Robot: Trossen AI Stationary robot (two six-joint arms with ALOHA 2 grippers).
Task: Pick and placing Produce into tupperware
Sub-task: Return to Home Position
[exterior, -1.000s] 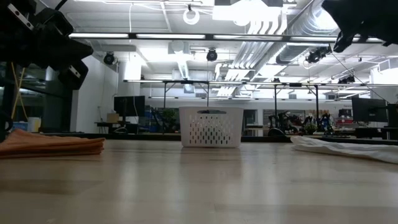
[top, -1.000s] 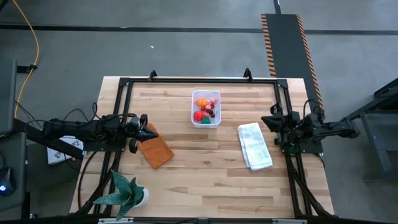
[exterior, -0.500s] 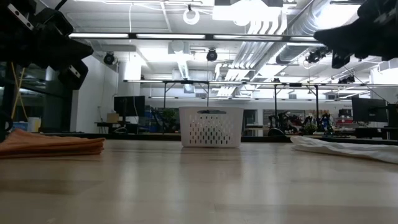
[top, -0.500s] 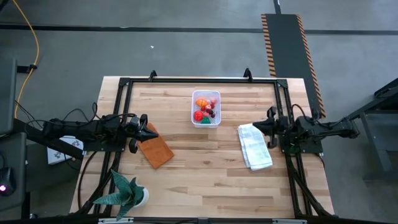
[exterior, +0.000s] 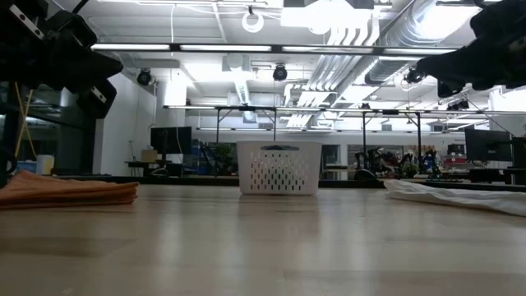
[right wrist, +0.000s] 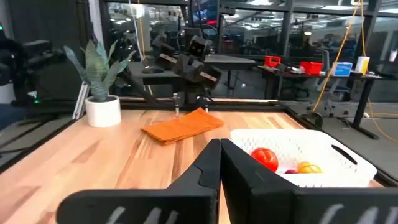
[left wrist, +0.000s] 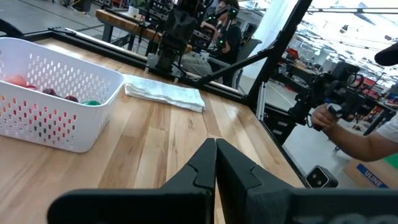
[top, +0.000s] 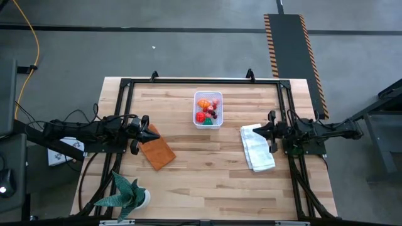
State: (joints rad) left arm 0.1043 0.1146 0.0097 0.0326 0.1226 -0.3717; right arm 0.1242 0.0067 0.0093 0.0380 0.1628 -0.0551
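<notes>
The tupperware (top: 208, 110) is a small white perforated tub standing on the far middle of the table, also in the low view (exterior: 279, 168). The produce (top: 206, 110) lies inside it: an orange piece, a red ball (right wrist: 265, 158), a green piece and dark berries (left wrist: 59, 94). My left gripper (top: 147, 133) is shut and hovers at the table's left side above the far end of the orange-brown flat rectangle (top: 157, 149). My right gripper (top: 271, 132) is shut and hovers over the right edge of the folded white cloth (top: 257, 146).
A green spiky plant in a white pot (top: 129, 195) stands at the near left corner. A black frame (top: 201, 81) runs around the table's edges. Bare wood lies across the near middle. A person's hand holding a device (left wrist: 329, 112) shows beyond the table in the left wrist view.
My right gripper has moved toward the table's left, from the right frame rail out over the right edge of the white cloth. The left arm, the tub and the produce have kept still.
</notes>
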